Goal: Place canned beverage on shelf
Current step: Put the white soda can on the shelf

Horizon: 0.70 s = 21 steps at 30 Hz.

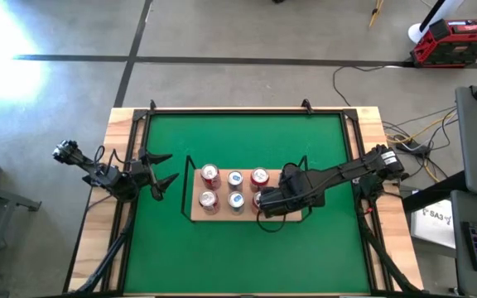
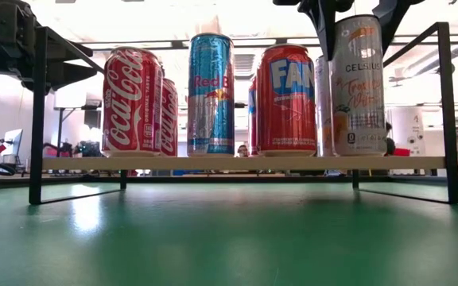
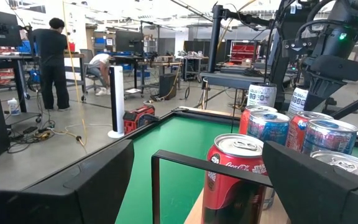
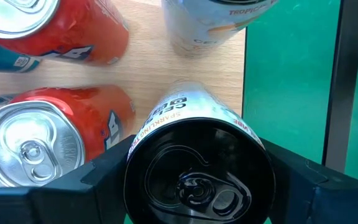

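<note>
The shelf [image 1: 220, 215], a light-wood board [image 2: 213, 163] in a black wire frame, stands mid-table on the green mat. Several cans stand upright on it, among them a Coca-Cola [image 2: 132, 99], a Red Bull [image 2: 211, 94] and a Fanta [image 2: 287, 99]. My right gripper [image 1: 265, 201] is above the shelf's near right part, shut on a white Celsius can [image 2: 359, 83]. A second white can [image 4: 216, 18] stands behind it. My left gripper [image 1: 162, 170] is open and empty, left of the shelf. My right gripper pinches the Celsius can's upper wall just below its black top [image 4: 197, 180], one finger [image 4: 98, 183] on each side. The fingers come from above, pointing down. The can is upright, its base [image 2: 359, 151] level with the board; whether it rests there I cannot tell.
The shelf's upright wire ends [image 2: 450, 111] stand close to the right of the held can. The Fanta can [image 4: 42, 143] is close on its other side. Open green mat [image 1: 247, 136] lies around the shelf. People [image 3: 51, 62] stand in the room beyond the table.
</note>
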Tool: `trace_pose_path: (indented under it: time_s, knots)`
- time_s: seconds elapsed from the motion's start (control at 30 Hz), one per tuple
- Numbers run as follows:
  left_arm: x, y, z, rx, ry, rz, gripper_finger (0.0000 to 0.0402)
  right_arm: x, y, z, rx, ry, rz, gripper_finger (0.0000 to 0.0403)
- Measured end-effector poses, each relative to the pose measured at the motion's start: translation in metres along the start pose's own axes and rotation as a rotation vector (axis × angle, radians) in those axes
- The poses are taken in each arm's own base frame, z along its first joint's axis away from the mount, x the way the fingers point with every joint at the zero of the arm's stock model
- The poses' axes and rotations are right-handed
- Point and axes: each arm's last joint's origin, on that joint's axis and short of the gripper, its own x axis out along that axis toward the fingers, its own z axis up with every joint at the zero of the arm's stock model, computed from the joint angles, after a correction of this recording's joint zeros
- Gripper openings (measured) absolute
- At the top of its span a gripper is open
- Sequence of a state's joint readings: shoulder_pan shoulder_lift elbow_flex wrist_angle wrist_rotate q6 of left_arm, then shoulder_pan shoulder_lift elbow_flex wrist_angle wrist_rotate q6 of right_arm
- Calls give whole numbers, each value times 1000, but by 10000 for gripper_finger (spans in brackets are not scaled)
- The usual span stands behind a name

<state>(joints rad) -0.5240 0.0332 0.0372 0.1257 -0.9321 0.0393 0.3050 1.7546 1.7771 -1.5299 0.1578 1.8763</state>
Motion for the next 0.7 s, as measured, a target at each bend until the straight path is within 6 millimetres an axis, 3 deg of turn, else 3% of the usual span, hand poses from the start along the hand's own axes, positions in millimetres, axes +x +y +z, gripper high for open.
trace_pose_path:
  time_s: [0.27,0.7]
  knots:
    - [0,0,0,0,0,0,340,0,0,0,-12,9,-1,280]
    - [0,0,0,0,0,0,340,-1,-2,-1,-28,43,-12,378]
